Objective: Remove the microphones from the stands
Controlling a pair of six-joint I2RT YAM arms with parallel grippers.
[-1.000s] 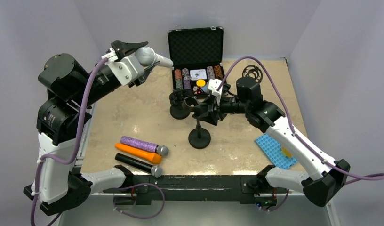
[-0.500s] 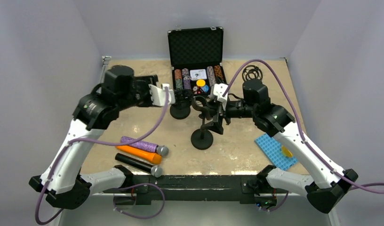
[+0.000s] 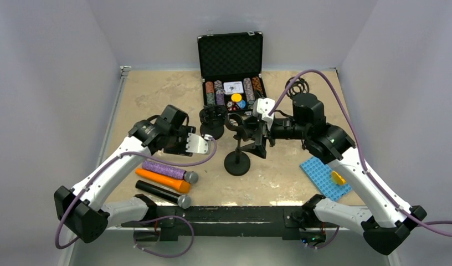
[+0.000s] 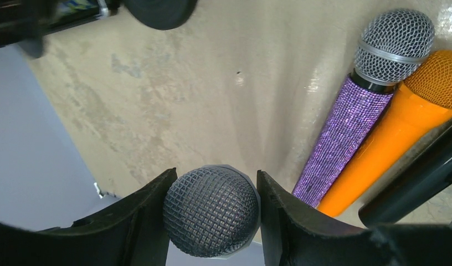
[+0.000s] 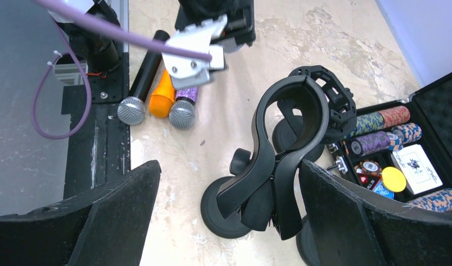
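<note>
Grey mesh-headed microphone sits clamped in the left gripper, clear of the empty black clip stand, which the right gripper faces with jaws wide apart; setting it down seems next.

The tan table holds a purple microphone, an orange microphone and a black microphone by its near edge. A stand sits in the middle, and a chip case at the far edge.

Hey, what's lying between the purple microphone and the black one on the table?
The orange microphone, lying alongside the purple microphone and the black microphone; the top view shows it.
</note>
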